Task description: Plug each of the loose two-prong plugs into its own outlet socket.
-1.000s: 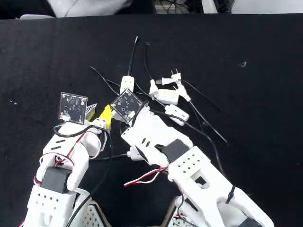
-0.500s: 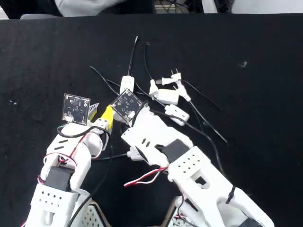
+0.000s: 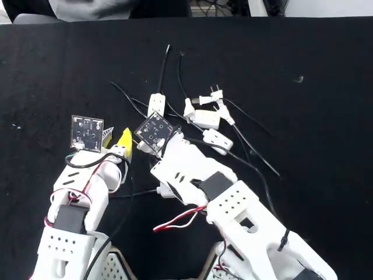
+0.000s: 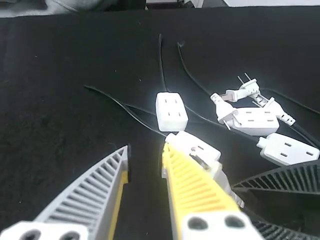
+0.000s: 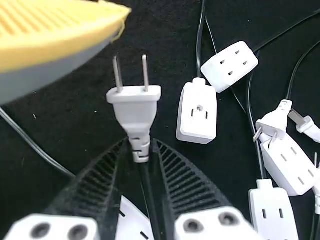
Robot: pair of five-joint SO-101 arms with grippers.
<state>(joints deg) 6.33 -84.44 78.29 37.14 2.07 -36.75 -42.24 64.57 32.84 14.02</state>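
the left gripper (image 4: 146,147) is now found slightly further left than half a second ago, its grey and yellow fingers parted with nothing between them. the right gripper (image 5: 139,144) is kept closed on the cord neck of a white two-prong plug (image 5: 134,99), whose prongs are pointed away from it. beyond it, white outlet sockets (image 5: 197,112) and loose plugs (image 3: 214,93) are scattered on the black table (image 3: 315,70), well short of its far edge.
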